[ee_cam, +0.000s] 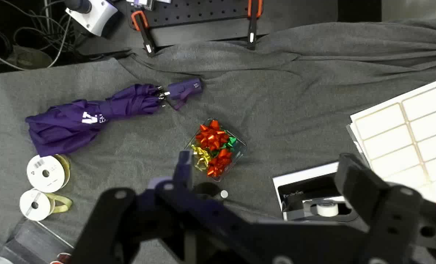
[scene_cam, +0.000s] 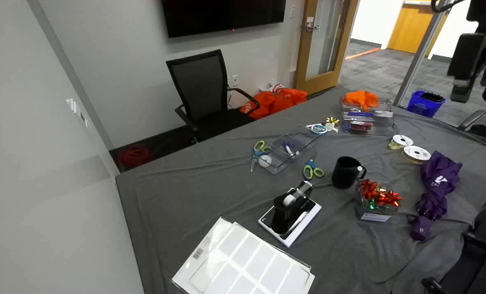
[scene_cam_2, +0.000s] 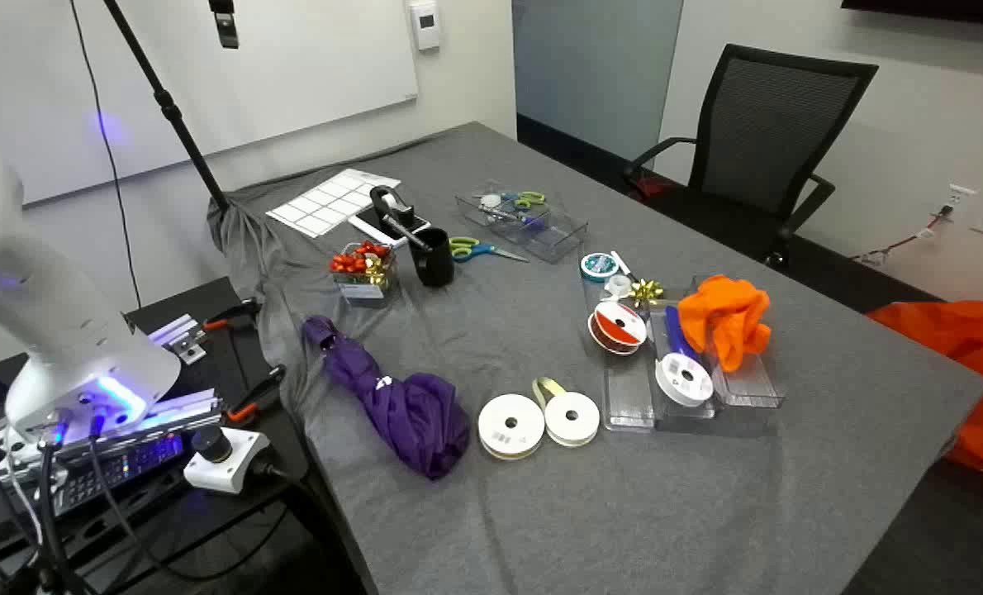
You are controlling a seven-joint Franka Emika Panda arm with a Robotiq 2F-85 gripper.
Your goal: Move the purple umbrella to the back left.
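The purple umbrella [scene_cam: 437, 179] lies folded on the grey cloth-covered table [scene_cam: 177, 196]. In an exterior view, the umbrella [scene_cam_2: 417, 421] lies near the table edge by the robot base, its handle toward the base side. In the wrist view, the umbrella [ee_cam: 126, 104] is at the upper left with its handle pointing right. My gripper [ee_cam: 267, 165] is open with nothing between its fingers. It is raised well above the table and apart from the umbrella. In an exterior view, the gripper [scene_cam: 477, 87] shows at the upper right, partly cut off by the frame.
White ribbon spools [scene_cam_2: 500, 413] lie beside the umbrella's canopy end. A clear box of bows [scene_cam_2: 362, 291] and a black mug [scene_cam_2: 435, 260] stand near its handle. Further off are a tape dispenser [scene_cam: 283, 212], label sheets [scene_cam_2: 334, 198], scissors [scene_cam_2: 483, 249] and a clear tray [scene_cam_2: 628, 405].
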